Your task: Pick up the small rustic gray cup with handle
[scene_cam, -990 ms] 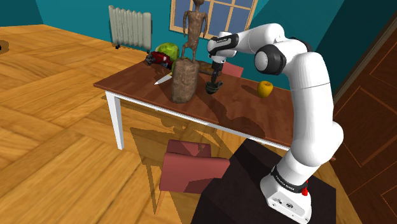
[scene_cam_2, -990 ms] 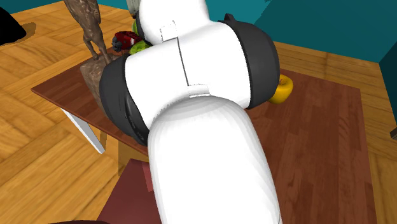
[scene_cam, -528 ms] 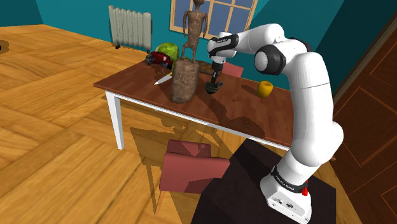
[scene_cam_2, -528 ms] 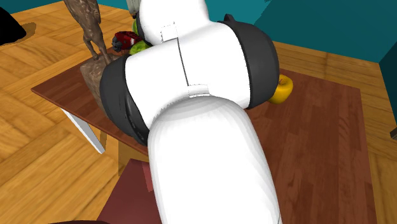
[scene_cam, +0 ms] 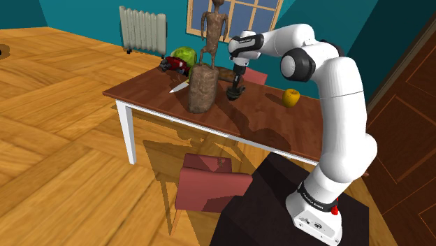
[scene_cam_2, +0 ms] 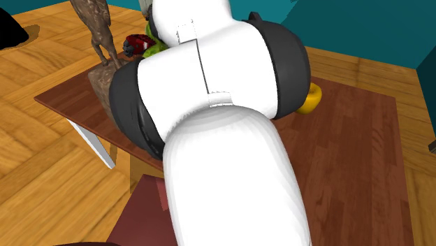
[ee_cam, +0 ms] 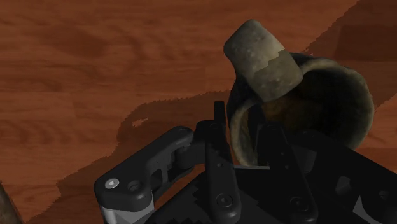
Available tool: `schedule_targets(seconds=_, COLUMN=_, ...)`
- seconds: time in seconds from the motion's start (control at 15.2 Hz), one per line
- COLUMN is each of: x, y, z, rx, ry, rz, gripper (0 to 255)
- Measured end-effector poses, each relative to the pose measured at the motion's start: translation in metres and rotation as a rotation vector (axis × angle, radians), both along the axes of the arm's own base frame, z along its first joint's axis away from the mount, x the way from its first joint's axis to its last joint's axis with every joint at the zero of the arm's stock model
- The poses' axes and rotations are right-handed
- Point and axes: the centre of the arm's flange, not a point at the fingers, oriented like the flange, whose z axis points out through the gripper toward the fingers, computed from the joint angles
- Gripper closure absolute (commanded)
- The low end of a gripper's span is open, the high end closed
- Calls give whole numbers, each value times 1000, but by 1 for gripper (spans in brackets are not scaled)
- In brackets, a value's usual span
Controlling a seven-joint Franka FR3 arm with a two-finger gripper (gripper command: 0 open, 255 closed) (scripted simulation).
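In the wrist view the small grey-brown cup [ee_cam: 347, 95] is held just above the wooden table [ee_cam: 95, 63], its stubby rough handle [ee_cam: 262, 58] jutting from the rim. My gripper [ee_cam: 245, 137] is shut on the cup, one finger outside the rim and one inside, close to the handle. From the shoulder view the cup [scene_cam: 233, 95] is a small dark shape under the gripper [scene_cam: 236, 87], near the middle of the table [scene_cam: 154, 94], just right of the statue's block.
A brown figure statue on a rough block [scene_cam: 202, 87] stands close beside the cup. A knife [scene_cam: 179, 87], a red object [scene_cam: 176, 64] and a green melon [scene_cam: 184, 55] lie at the far left; a yellow fruit [scene_cam: 291, 97] sits right. A red chair [scene_cam: 209, 183] stands in front.
The fingers have closed on the cup's wall. The hand has shifted slightly upward with the cup; the rest of the scene is unchanged.
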Motion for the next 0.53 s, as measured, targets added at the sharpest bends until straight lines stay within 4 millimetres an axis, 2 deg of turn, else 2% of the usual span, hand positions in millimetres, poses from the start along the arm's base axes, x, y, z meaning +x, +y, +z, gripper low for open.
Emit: schedule_targets(seconds=0.53, x=0, y=1, z=40, rx=0, ry=0, rz=0, gripper=255)
